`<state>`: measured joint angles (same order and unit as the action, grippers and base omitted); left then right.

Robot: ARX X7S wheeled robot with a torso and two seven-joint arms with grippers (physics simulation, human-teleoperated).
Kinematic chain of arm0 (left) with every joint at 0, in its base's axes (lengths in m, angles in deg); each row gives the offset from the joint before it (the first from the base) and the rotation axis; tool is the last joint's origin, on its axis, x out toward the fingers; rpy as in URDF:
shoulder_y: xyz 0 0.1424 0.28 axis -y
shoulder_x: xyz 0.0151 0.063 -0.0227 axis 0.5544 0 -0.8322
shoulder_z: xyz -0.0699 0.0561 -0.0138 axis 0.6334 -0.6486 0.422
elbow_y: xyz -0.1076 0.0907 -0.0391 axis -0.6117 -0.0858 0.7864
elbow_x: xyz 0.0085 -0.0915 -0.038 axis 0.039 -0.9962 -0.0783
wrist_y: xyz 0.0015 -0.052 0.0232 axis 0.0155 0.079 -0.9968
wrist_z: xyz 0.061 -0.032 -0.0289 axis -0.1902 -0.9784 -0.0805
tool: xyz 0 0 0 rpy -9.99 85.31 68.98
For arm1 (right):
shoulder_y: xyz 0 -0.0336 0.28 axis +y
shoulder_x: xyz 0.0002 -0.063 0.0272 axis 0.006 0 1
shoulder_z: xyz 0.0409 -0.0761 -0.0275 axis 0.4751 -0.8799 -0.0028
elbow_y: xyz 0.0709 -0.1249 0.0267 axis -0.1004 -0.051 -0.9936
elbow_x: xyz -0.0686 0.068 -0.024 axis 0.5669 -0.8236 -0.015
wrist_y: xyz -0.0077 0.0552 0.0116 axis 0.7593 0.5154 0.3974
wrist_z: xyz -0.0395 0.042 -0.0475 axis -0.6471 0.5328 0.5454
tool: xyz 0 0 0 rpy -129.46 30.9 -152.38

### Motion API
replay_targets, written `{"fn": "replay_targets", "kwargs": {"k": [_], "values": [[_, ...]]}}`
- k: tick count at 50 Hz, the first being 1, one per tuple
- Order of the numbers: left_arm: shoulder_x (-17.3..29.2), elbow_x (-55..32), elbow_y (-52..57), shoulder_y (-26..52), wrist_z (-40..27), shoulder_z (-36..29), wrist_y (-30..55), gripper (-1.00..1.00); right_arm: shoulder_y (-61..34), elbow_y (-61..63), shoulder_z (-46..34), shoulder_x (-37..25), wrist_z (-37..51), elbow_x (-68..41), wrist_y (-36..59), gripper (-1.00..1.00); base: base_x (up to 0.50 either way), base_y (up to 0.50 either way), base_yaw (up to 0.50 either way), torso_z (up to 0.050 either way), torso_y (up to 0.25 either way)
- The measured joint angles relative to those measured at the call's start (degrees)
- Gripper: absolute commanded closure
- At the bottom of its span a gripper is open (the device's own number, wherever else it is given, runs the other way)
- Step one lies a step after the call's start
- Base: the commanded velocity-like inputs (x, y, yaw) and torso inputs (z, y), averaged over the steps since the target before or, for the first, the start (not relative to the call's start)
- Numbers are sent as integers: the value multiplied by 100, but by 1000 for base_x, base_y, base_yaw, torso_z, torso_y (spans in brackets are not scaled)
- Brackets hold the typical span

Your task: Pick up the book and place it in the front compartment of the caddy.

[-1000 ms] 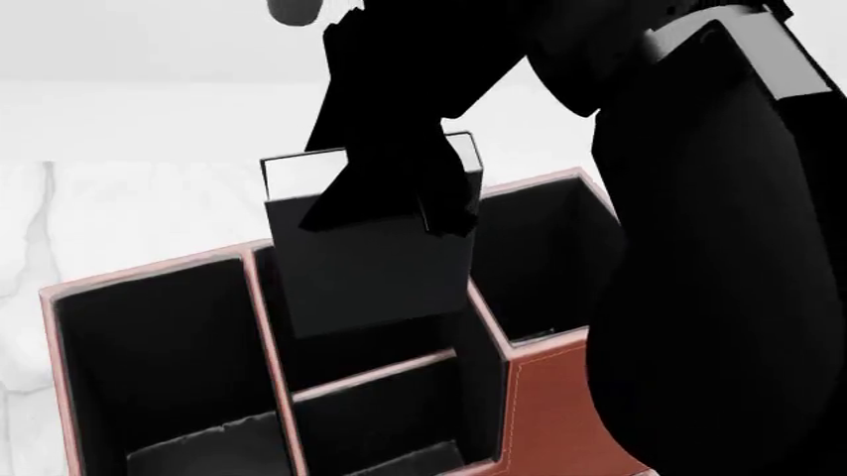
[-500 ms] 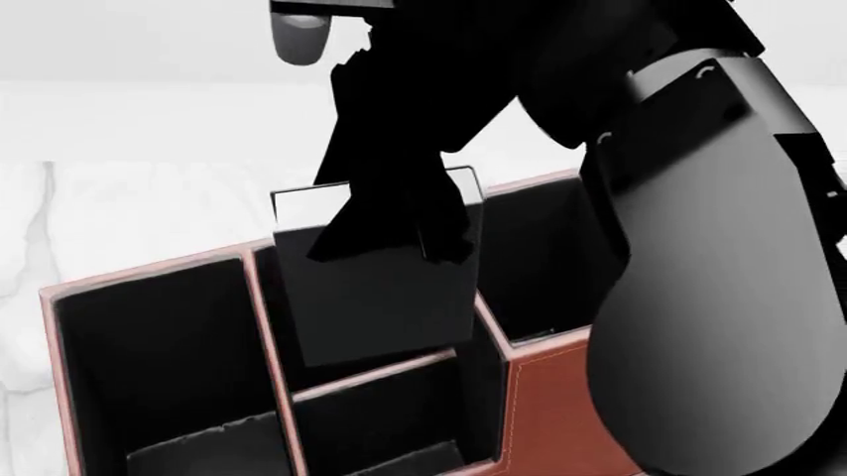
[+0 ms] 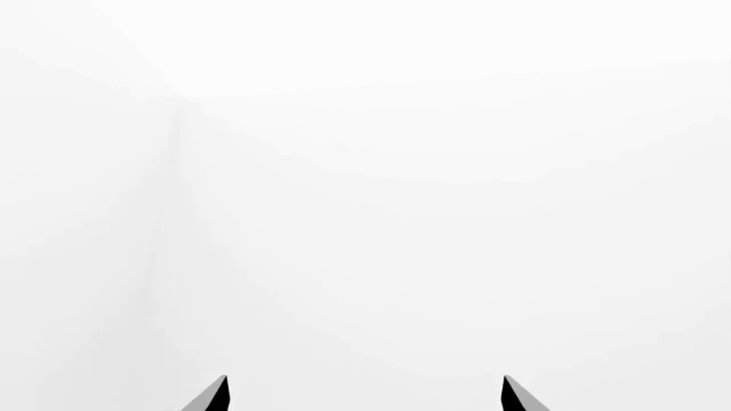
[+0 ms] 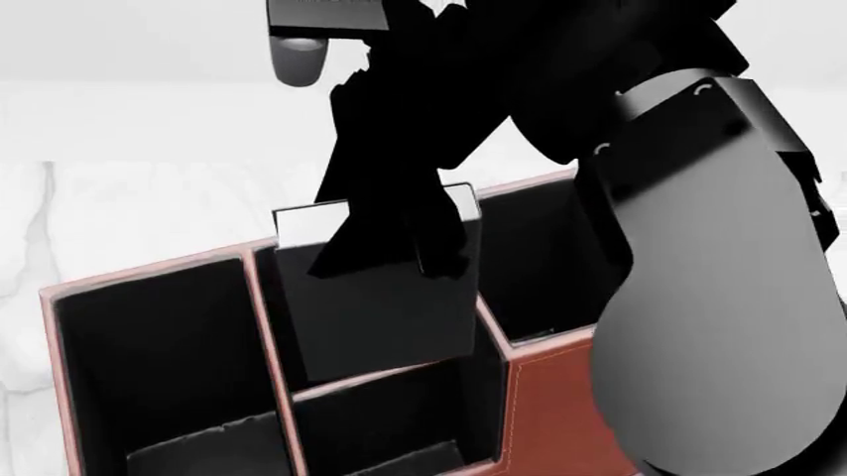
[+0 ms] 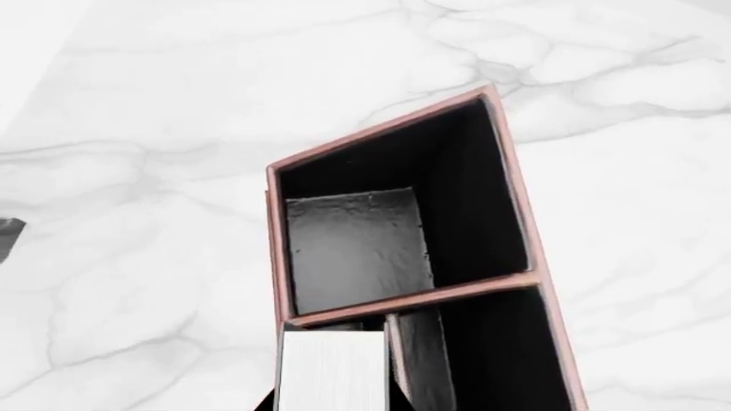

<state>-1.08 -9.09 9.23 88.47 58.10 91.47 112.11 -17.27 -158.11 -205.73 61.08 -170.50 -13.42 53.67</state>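
Note:
In the head view the black book [image 4: 381, 307] with white page edges hangs upright from my right gripper [image 4: 392, 236], which is shut on its upper part. Its lower edge dips into the farther small cell of the divided middle section of the reddish-brown caddy [image 4: 149, 272], just behind the pink divider [image 4: 377, 375]. The nearer small cell [image 4: 387, 426] holds nothing. The right wrist view looks down the book's page edges [image 5: 334, 372] at the caddy's rim [image 5: 389, 128]. My left gripper [image 3: 363, 398] is open and empty, facing a blank white surface.
My right arm's large dark and grey links [image 4: 715, 297] cover the right side of the head view and part of the caddy. The caddy stands on a white marble table [image 5: 149, 128]. Its big side cell [image 4: 153, 367] is empty.
My right gripper has lowered the book, so its bottom edge has gone from above the caddy's rim to inside the farther middle cell. The arm has shifted with it.

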Motion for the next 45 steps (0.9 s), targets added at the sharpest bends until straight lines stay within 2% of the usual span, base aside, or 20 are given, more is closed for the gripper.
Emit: {"fn": "replay_targets", "kwargs": {"k": [26,45], "values": [[25,27,2,-73,-17,-16,-60,-100,23,3,375,1,-2,369,85,100,0,0,0,0,1],[55,11,18,-62,-42,-42,-70,-100,-144,-17,-17,3,0,49,15,100,0,0,0,0,1]]}}
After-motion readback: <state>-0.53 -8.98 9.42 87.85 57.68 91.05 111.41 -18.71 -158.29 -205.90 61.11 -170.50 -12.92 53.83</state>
